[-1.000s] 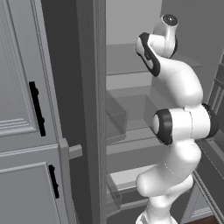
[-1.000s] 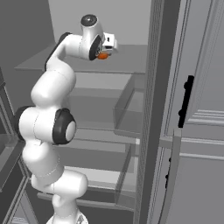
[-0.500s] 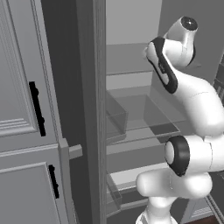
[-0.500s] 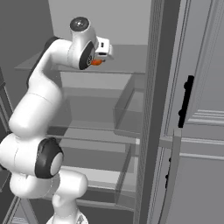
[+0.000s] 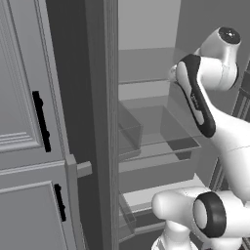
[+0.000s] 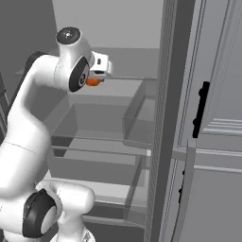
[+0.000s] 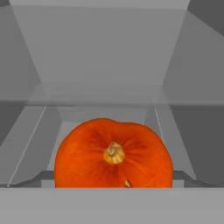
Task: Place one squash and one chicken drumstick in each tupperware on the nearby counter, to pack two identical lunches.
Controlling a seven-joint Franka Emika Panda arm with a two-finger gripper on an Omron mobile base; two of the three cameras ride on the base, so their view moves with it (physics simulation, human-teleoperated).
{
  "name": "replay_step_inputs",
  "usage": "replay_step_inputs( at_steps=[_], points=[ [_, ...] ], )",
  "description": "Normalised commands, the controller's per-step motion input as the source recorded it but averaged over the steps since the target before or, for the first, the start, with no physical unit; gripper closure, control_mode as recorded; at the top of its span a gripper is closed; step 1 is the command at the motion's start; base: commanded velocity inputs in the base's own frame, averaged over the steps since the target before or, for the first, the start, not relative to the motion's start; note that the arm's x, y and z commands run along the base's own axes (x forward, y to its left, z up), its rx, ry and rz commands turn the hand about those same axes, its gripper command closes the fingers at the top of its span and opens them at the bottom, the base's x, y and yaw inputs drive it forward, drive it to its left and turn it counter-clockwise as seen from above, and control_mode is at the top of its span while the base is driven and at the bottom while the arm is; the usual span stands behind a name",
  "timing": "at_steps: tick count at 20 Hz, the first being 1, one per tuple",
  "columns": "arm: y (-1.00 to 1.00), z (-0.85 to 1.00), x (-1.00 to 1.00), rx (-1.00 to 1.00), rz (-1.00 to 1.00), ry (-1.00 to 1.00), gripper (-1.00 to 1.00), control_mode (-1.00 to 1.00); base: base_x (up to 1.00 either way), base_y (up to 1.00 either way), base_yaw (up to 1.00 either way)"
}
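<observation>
One: One orange squash is seen close before the hand camera, stem end facing it. How is it held?

Two: It is gripped by the end effector, whose jaws are spread wide about it. In the right base view the squash is seen as an orange patch tucked just under the white hand, in the air above the shelves. The fingertips themselves cannot be made out.

One: What is found nearest the cameras?

Two: The white arm is seen in the foreground of both base views, bent upward and reaching into an open grey compartment. Beside it, grey panelled cabinet doors are seen, each with black handles: one door at the left of the left base view, the other door at the right of the right base view.

One: And further in?

Two: Several clear shelves are stacked inside the compartment. A low white shelf is placed near the arm's base, and a clear-walled shelf is set above it. A higher ledge is seen near the level of the squash. Beyond these, the plain grey back wall is seen, with slanted side walls closing in toward it.
</observation>
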Motion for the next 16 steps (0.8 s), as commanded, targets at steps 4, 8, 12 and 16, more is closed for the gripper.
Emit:
replay_step_inputs(
  at_steps=[4,8,12,16],
  points=[
    [0.17,-0.71,-0.55,-0.07,0.01,0.32,1.0,-1.0,0.0,0.0,0.0],
    [0.08,-0.74,-0.3,-0.05,0.0,0.35,1.0,-1.0,0.0,0.0,0.0],
    [0.03,-0.36,-0.16,-0.02,0.0,0.3,1.0,-1.0,0.0,0.0,0.0],
    [0.0,-0.16,-0.23,0.0,0.0,0.17,1.0,-1.0,0.0,0.0,0.0]
  ],
)
